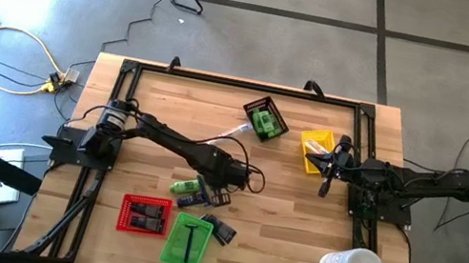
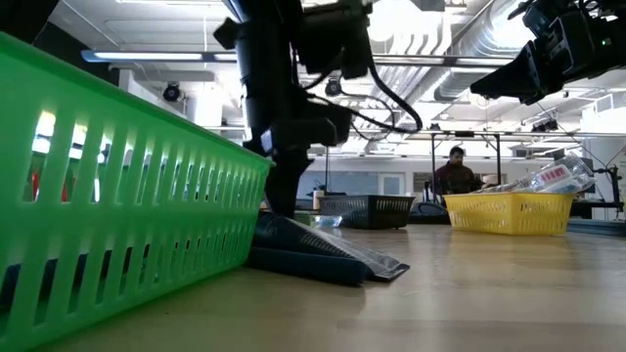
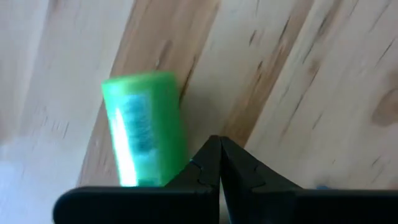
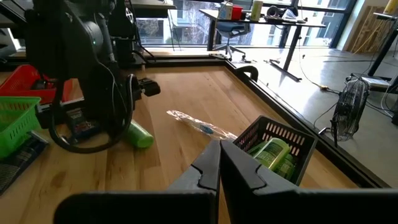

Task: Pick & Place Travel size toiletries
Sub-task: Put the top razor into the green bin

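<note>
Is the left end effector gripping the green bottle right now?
No: the left end effector is shut and empty, with the green bottle lying beside it.

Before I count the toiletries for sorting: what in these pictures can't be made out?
- Red tray: high view, contents too small to identify.
- Green tray: low view, its wall hides whatever lies inside.
- Green bottle: left wrist view, label blurred; the shut left gripper covers its lower end.
- Yellow tray: high view, the right gripper overlaps it.
</note>
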{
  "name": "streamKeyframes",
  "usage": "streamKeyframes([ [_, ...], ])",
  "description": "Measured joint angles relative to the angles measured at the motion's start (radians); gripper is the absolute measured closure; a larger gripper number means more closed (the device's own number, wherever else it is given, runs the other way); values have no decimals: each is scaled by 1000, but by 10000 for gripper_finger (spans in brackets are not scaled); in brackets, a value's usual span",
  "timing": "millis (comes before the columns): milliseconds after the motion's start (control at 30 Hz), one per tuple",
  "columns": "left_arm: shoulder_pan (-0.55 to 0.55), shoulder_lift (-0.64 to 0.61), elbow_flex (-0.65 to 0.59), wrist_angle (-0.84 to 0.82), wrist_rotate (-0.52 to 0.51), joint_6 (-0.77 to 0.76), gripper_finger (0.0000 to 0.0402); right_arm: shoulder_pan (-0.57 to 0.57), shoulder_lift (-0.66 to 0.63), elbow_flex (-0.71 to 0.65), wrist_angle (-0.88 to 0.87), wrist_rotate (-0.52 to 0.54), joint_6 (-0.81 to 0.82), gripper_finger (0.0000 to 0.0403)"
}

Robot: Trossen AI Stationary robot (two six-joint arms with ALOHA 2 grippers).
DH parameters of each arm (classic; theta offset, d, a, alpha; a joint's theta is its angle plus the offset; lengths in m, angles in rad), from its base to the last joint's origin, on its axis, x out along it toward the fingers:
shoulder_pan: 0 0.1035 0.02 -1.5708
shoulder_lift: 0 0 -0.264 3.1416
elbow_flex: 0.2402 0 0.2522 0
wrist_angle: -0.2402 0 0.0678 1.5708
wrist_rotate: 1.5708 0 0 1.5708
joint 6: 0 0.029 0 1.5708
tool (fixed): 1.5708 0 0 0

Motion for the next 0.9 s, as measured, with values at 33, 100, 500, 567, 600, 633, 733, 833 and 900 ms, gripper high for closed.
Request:
streamKeyframes([
  [33,2,5,1,1,-1,0,402,0,0,0,1,0,0,400],
  [100,10,10,-3,-27,-5,0,402,0,0,0,1,0,0,400],
  [500,73,18,-1,-27,-72,54,401,0,0,0,0,0,0,400],
  [567,82,18,-1,-29,-66,54,401,0,0,0,0,0,0,400],
  [600,83,18,-1,-31,-66,54,402,0,0,0,0,0,0,400],
  [633,82,18,-1,-31,-65,54,402,0,0,0,0,0,0,400],
  [733,79,11,-1,-37,-32,65,402,0,0,0,0,0,0,400],
  [833,69,-16,-2,-67,22,78,402,0,0,0,0,0,0,400],
  [900,57,-40,-2,-114,34,104,402,0,0,0,0,0,0,400],
])
